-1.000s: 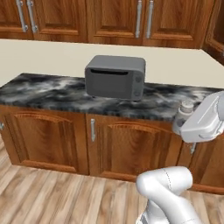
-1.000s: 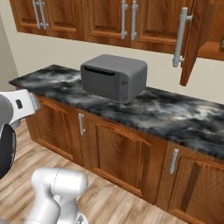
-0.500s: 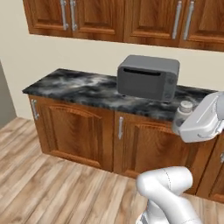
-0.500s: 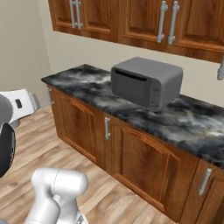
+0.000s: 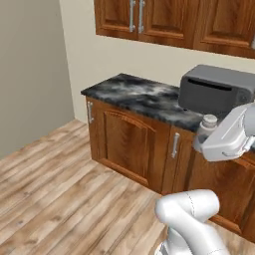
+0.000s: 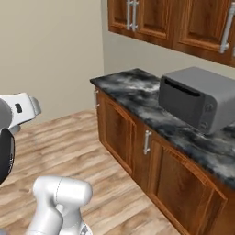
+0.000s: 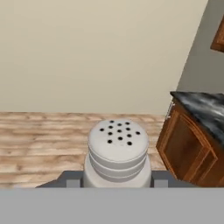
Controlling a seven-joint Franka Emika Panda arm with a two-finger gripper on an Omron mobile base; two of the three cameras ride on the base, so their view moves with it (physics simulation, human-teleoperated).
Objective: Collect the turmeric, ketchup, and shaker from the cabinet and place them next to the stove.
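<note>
A beige wall (image 5: 35, 69) and a plank floor (image 5: 55, 199) took up the left of the left base view. Brown wall cabinets (image 5: 174, 22) with grey bar handles hung above a run of brown base cabinets (image 5: 129, 149) topped by a dark marbled counter (image 5: 134, 94), which ended near the corner of the room. In the right base view the same counter (image 6: 137, 89) ran back toward that wall, with the upper cabinets (image 6: 174, 20) above it.

A grey microwave (image 5: 216, 92) stood on the counter, toward the right of the left base view; the right base view showed its front, with knobs at the right end of the face (image 6: 195, 98).

The white arm (image 5: 191, 219) rose at the lower right of the left base view, its hand held out in front of the counter's edge.

The shaker (image 7: 117, 153), a small white-grey cylinder with a rounded, perforated cap, sat upright in the gripper (image 7: 117, 183), cap toward the camera. The jaws were pressed against its lower body from both sides, pinching it. In the left base view the shaker's cap (image 5: 207, 123) showed just above the hand, in the air in front of the microwave and clear of the counter.
</note>
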